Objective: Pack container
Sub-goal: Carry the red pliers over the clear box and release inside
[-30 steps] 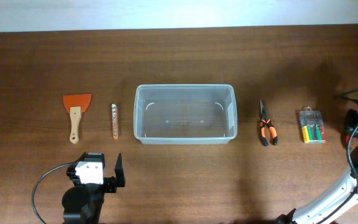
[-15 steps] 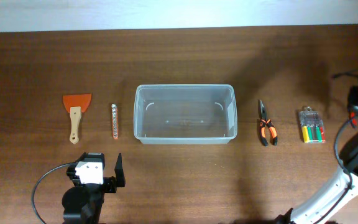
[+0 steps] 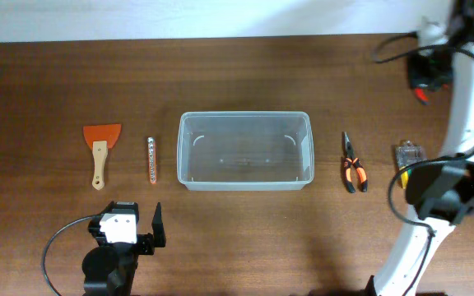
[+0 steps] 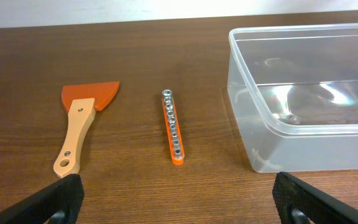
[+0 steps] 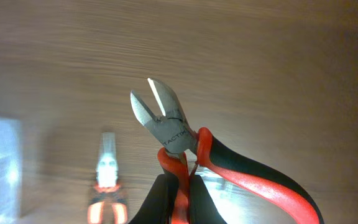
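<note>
My right gripper point(image 5: 178, 190) is clamped tight on the red-and-black handles of a pair of cutters point(image 5: 166, 127), held above the table. My left gripper point(image 3: 142, 224) sits wide open, gripping nothing. The container point(image 3: 244, 156) stands mid-table, between an orange bit strip point(image 3: 151, 159) and pliers point(image 3: 351, 173).

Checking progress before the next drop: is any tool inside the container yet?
No; in the overhead view the container holds nothing, only its bare clear floor shows.
</note>
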Controlling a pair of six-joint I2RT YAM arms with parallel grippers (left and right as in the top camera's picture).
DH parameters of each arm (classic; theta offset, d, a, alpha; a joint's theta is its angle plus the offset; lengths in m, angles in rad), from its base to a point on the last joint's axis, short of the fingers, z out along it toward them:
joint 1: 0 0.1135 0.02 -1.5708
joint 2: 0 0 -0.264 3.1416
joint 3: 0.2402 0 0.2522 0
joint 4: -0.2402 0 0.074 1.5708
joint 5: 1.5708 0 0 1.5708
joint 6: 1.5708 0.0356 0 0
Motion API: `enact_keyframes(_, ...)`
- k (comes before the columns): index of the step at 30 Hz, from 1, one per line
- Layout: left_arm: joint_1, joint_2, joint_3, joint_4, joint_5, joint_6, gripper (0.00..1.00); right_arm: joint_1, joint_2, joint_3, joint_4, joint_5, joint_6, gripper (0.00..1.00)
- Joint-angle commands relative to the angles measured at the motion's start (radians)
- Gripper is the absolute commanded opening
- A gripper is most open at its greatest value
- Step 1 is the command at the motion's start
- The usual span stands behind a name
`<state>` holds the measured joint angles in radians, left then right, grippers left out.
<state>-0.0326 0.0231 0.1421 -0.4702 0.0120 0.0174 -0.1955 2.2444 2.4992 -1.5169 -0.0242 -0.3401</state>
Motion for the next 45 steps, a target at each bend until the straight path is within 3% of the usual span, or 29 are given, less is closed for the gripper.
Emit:
enact_keyframes(1, -0.005, -0.006, -0.007, 0.003, 0.011, -0.003, 0.99, 0.128, -0.015, 0.056, -0.036, -0.028, 0.008, 0.05)
enact_keyframes(12, -0.005, -0.006, -0.007, 0.003, 0.011, -0.003, 0.99, 0.534, -0.015, 0.063, -0.132, -0.077, 0.008, 0.05)
enact_keyframes(17, -0.005, -0.006, -0.007, 0.003, 0.011, -0.003, 0.99, 0.649, -0.014, 0.057, -0.154, -0.074, -0.006, 0.05)
enact_keyframes(27, -0.005, -0.006, -0.007, 0.003, 0.011, -0.003, 0.99, 0.686, -0.014, -0.034, -0.122, -0.126, -0.049, 0.06)
enact_keyframes(31, -0.005, -0.006, -0.007, 0.003, 0.011, -0.003, 0.99, 0.686, -0.014, -0.118, -0.055, -0.126, -0.049, 0.07)
enact_keyframes(32, -0.005, -0.006, -0.007, 0.003, 0.011, -0.003, 0.99, 0.686, -0.014, -0.14, -0.039, -0.126, -0.049, 0.12)
enact_keyframes(34, -0.005, -0.006, -0.007, 0.003, 0.011, -0.003, 0.99, 0.686, -0.014, -0.196, -0.004, -0.126, -0.049, 0.13)
enact_keyframes(45, -0.005, -0.006, -0.007, 0.003, 0.011, -0.003, 0.99, 0.686, -0.014, -0.406, 0.084, -0.127, -0.047, 0.12)
